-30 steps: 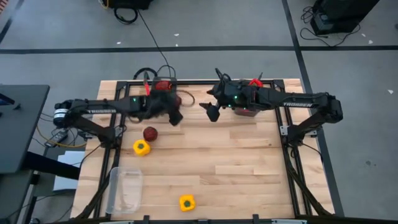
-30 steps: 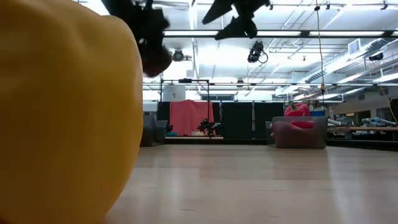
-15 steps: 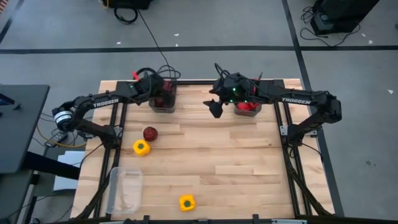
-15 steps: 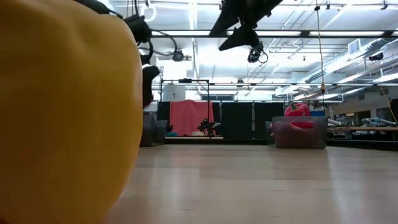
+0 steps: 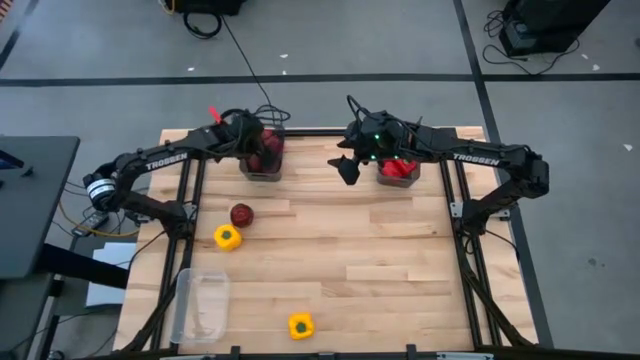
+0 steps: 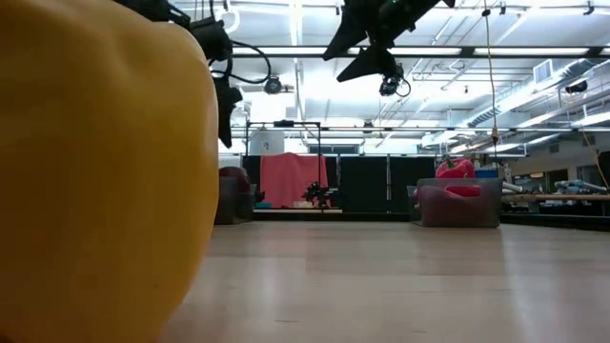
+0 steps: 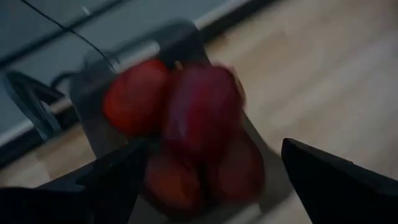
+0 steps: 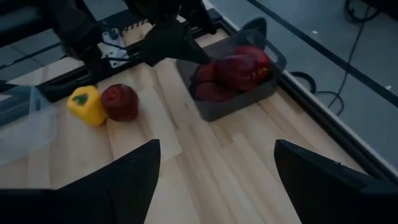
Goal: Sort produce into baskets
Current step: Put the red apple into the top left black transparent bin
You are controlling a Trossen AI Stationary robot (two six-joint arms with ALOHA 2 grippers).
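Both grippers hang spread and empty: the left gripper above the maroon-fruit bin, the right gripper beside the red-pepper bin. Sorting looks perhaps two-thirds done. Nearest, one yellow pepper is still loose, beside the clear tub, which seems empty. Farther back lie another yellow pepper and a maroon fruit. At the far edge, both grey bins hold produce. How many pieces each holds is hard to tell; the nearest pepper blocks much of the low view.
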